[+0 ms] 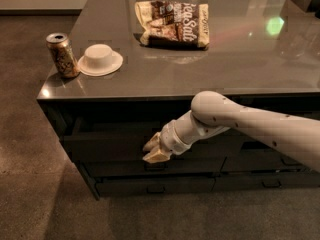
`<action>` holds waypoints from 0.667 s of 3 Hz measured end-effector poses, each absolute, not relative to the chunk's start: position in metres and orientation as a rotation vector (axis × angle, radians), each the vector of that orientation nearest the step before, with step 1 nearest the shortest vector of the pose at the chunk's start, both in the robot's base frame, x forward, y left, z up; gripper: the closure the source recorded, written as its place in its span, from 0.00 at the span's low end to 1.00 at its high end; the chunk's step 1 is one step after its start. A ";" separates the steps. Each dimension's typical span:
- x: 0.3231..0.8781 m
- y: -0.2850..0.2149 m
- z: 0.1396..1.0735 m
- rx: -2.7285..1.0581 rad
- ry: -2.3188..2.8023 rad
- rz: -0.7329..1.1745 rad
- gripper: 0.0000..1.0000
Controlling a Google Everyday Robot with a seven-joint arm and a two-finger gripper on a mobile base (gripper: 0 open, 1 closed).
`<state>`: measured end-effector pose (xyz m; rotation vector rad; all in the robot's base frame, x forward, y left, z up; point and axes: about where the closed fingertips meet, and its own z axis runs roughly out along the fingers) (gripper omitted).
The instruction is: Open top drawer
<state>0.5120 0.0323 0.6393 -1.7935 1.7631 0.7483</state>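
Top drawer (107, 145) sits just under the desk's (225, 69) near edge. Its front stands out a little, with a dark gap above it, so you're partly open at best and most of the pull is left. Claw (152, 150) is on the drawer front about mid-width. It hides the handle, so you can't tell if the claw is apart or clamped. Tray inside not visible. Arm (250, 126) covers the drawer's right part and is cut off at right. Can (62, 55) and bowl (100, 60) sit near left on the desk, bag (172, 24) farther back.
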 end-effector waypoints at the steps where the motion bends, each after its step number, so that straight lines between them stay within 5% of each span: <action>1: 0.503 0.031 0.639 -1.801 1.763 0.731 0.50; 2: 0.490 0.025 0.637 -1.795 1.773 0.712 0.27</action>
